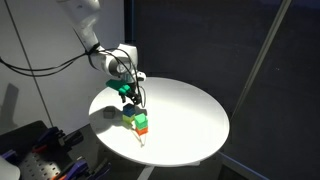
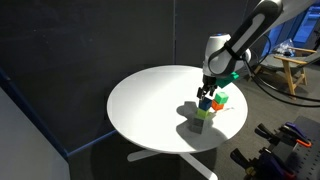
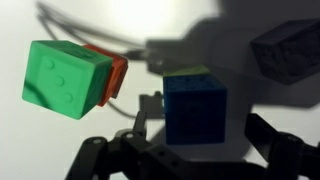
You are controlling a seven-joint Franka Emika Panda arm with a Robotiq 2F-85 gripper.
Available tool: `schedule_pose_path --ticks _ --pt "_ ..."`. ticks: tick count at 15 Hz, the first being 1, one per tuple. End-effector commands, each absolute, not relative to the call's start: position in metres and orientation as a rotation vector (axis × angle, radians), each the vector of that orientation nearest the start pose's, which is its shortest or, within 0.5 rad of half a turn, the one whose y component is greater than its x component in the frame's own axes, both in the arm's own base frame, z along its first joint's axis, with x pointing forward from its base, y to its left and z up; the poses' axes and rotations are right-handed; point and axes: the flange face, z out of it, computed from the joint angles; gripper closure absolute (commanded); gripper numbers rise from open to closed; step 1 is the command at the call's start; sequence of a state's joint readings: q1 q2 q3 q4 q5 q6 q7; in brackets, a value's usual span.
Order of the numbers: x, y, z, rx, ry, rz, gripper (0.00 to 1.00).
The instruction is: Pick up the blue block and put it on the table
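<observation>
The blue block (image 3: 195, 100) sits on a yellow-green cube (image 3: 190, 70), whose edge peeks out behind it in the wrist view. My gripper (image 3: 200, 128) is open, with a dark finger on each side of the blue block and a gap at both sides. In an exterior view the gripper (image 2: 207, 92) hangs right over the blue block (image 2: 205, 103) on the round white table (image 2: 150, 100). In an exterior view the gripper (image 1: 132, 93) is low over the cubes and I can make out the blue block.
A green cube (image 3: 68, 78) lies on an orange cube (image 3: 115, 72) close beside the blue block; the pair shows in both exterior views (image 1: 140, 119) (image 2: 222, 98). A dark blurred shape (image 3: 285, 50) lies to the other side. Dark walls partly surround the table (image 1: 190, 120).
</observation>
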State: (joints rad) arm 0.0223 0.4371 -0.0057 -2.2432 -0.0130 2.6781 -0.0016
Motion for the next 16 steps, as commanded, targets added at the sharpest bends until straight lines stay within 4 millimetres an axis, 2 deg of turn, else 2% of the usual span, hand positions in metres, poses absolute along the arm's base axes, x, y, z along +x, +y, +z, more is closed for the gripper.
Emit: schedule_pose_path --ticks 1,3,4,5,10,12,16 --pt "0.55 0.003 0.164 -3.159 -0.075 0.027 0.0" --pt "0.55 0.002 0.159 -3.16 -0.077 0.037 0.0" --pt "0.55 0.003 0.156 -3.16 -0.083 0.042 0.08" --pt "0.55 0.003 0.154 -3.16 -0.087 0.047 0.27" --pt "0.55 0.004 0.147 -3.164 -0.111 0.067 0.66" --pt "0.55 0.004 0.151 -3.165 -0.121 0.068 0.71" --pt "0.549 0.003 0.155 -3.169 -0.126 0.074 0.74"
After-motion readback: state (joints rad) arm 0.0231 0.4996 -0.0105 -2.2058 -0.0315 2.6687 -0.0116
